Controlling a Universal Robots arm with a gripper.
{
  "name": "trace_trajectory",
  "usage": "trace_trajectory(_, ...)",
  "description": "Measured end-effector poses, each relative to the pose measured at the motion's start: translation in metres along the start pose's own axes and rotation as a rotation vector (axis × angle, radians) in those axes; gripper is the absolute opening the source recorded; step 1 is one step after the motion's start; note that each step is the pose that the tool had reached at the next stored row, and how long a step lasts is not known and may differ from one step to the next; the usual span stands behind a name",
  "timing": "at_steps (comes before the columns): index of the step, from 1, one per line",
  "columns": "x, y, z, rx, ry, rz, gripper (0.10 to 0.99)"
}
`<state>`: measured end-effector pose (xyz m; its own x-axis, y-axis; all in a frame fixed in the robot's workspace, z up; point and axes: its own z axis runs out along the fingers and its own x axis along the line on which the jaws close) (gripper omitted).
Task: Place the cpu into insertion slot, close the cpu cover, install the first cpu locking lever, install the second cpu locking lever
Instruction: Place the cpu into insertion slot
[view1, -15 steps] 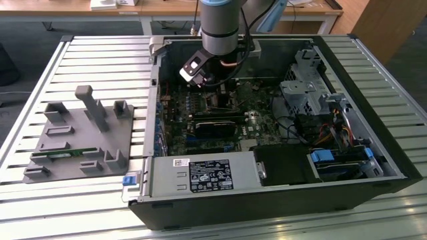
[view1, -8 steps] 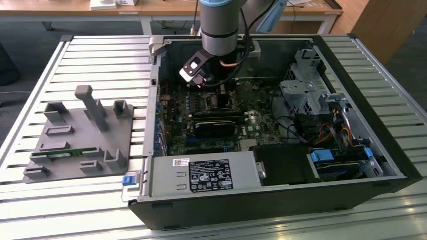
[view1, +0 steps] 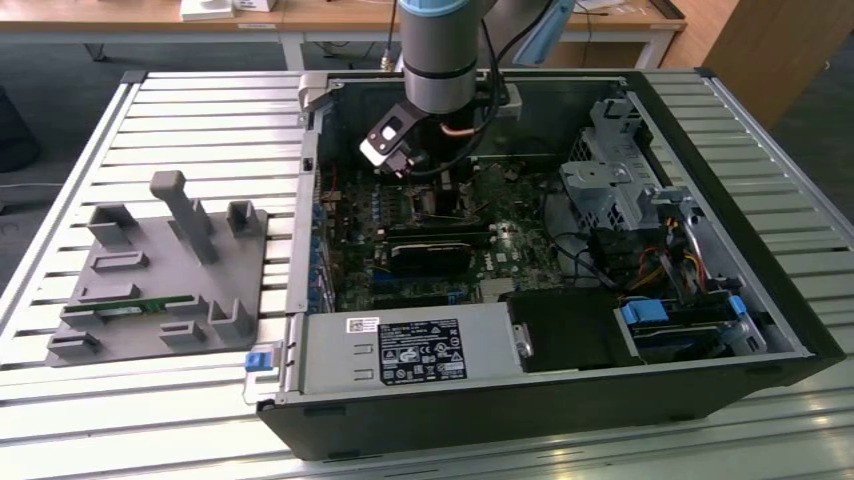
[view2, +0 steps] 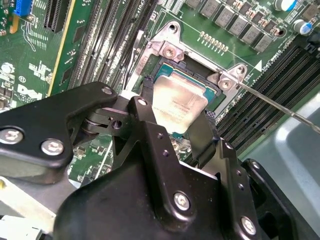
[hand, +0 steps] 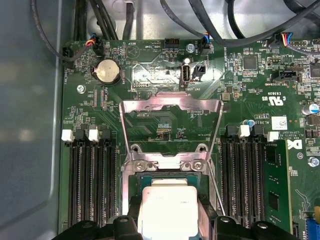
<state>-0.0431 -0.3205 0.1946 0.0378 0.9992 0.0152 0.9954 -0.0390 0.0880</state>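
Black metal up close in second wrist view: pincer (view2: 177, 107) open to abt chip width, fingers (view2: 149, 122) just outside two opposite edges of the cpu (view2: 181, 97). Not clamped on it, judging by the open fingers. Fingers kept to the edges prob. so the silvery face & underside go untouched and the chip goes down level. Sits square over the insertion slot (view2: 162, 70), low w/in its silver rim; can't tell whether fully seated or a hair above.

Just past that, in first wrist view, the cpu cover (hand: 170, 103) tipped up & back, board showing through its window. Open, presumably so the socket is reachable from above. Thin locking lever (view2: 270, 102) angled out to the side, unlatched, clear of the fingers, likely for the same reason.

Further out, green circuit board (hand: 150, 65) w/ long black slots (hand: 87, 190) flanking the socket.

Farthest, in exterior view: open PC case (view1: 534, 410) lying flat on slatted tabletop (view1: 200, 110), arm (view1: 441, 50) reaching down into it. Grey fixture (view1: 160, 280) well apart at the exterior view's left.
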Motion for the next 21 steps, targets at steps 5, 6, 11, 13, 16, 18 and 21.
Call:
trace_trajectory(5,0.0000,0.0002,0.0010,0.000,0.0002,0.000,0.604)
trace_trajectory(6,0.0000,0.0003,0.0012,0.000,0.0002,0.000,0.604)
trace_trajectory(11,0.0000,0.0005,-0.0011,0.000,0.0001,0.000,0.604)
trace_trajectory(13,0.0001,0.0008,-0.0039,0.000,0.0002,0.000,0.604)
trace_trajectory(16,0.0001,0.0010,-0.0069,0.000,0.0002,0.000,0.604)
trace_trajectory(18,0.0002,0.0012,-0.0083,0.000,0.0002,0.000,0.604)
trace_trajectory(21,0.0002,0.0014,-0.0106,0.000,0.0000,0.000,0.525)
